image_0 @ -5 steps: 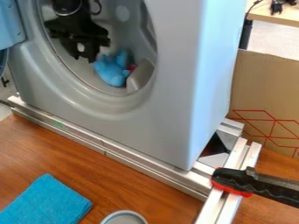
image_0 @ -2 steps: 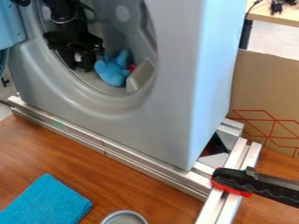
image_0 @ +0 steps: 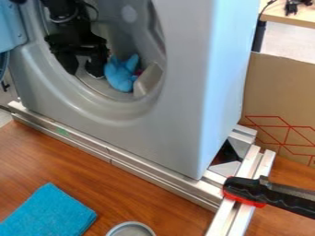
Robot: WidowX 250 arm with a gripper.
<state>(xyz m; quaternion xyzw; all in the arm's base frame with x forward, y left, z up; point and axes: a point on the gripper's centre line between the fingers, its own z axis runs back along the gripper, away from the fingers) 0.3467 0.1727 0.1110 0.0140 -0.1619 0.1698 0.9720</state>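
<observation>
Blue plush (image_0: pixel 121 73) lies low in the drum (image_0: pixel 120 34), in the upper left of the frame, just right of the black gripper (image_0: pixel 82 71). From left to right, the first risk is at the door (image_0: pixel 11 27): the arm (image_0: pixel 69 20) is close to it, so a swing that way could knock it. Next, the rim (image_0: pixel 92 96) curves just below the gripper, and going lower or nearer the front could scrape a fingertip or jam it there. The gripper's two fingers are spread, with nothing seen between them; the right-hand one in the frame is right beside the plush, though I can't tell whether they touch. A push to the right from here could shove the soft toy against the fin (image_0: pixel 148 80) instead of letting it come between the fingers, and a shallow pinch might catch only an ear and slip off. As for pose, the arm comes down from the top edge at upper left, through the opening, nearly upright, with its gripper pointing down and the two fingers side by side, tips near the drum's lower front.
</observation>
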